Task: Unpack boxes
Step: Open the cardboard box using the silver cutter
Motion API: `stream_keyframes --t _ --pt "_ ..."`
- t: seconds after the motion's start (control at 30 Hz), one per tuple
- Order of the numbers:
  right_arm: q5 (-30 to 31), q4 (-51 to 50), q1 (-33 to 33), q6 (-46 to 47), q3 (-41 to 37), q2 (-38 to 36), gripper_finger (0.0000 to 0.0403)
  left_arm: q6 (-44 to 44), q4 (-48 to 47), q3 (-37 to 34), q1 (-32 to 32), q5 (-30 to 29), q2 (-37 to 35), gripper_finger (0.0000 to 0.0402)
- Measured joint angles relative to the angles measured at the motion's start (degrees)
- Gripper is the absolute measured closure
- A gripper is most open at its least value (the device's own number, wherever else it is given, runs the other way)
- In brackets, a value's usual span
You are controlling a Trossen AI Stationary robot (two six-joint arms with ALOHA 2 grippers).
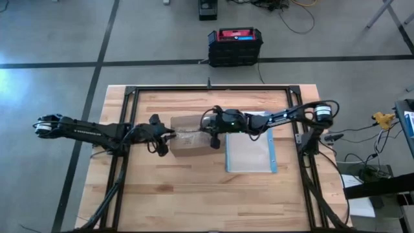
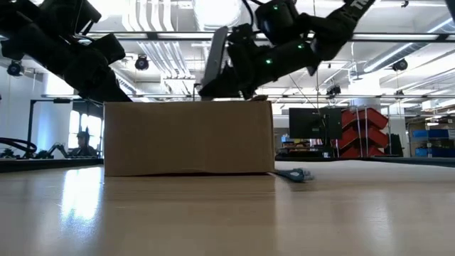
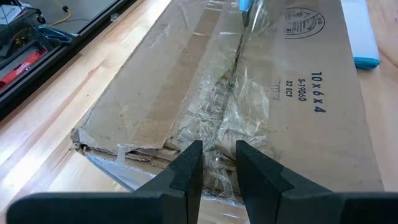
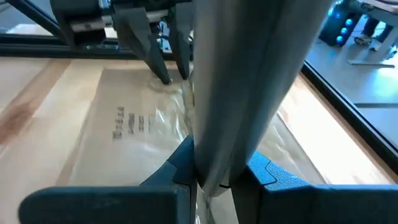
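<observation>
A brown cardboard box (image 1: 189,137) stands on its base mid-table, its top flaps closed, with crumpled clear tape (image 3: 233,106) along the centre seam. My left gripper (image 1: 169,134) is at the box's left end, its fingers close together at the seam. My right gripper (image 1: 213,129) hovers over the box's right part, shut on a long grey flat tool (image 4: 249,87). The tool's blue tip (image 3: 247,7) is at the seam. My left gripper has a bunch of crumpled clear tape (image 3: 219,140) between its fingertips at the left end of the top seam. It comes slanting down from the table's left. The box stays flat on the table. My right gripper pinches the grey tool (image 4: 214,168) between its two fingers, which lie across it. The tool's long grey part rises above the fingers, tilted (image 2: 215,57). Its lower end reaches down to the box's taped seam; whether it touches there I cannot tell.
A flat clear pouch with a blue edge (image 1: 249,154) lies right of the box. A black-and-red case (image 1: 234,45) sits on the floor beyond the far edge. A dark frame (image 1: 129,90) borders the table. Bare wood (image 1: 194,194) lies toward the near edge.
</observation>
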Motion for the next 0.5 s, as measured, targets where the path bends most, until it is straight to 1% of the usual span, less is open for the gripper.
stream_keyframes --t 0.1,0.23,0.4,0.5 --pt "0.0 0.0 -0.2 0.7 -2.1 -1.7 0.0360 -0.1 0.0 0.0 0.0 -0.2 0.0 0.0322" --pt "-0.6 1.8 -0.2 0.7 -2.1 -2.1 0.0360 -0.3 0.0 0.0 0.0 -0.2 0.0 0.0322" --pt "-1.5 5.3 -0.2 0.1 1.7 0.4 0.0360 -0.3 0.4 0.0 0.0 -0.2 0.1 0.0322" --pt "-3.8 6.0 -0.1 -0.1 4.5 3.7 0.0360 -0.3 0.4 -0.1 0.0 -0.3 0.1 0.0322"
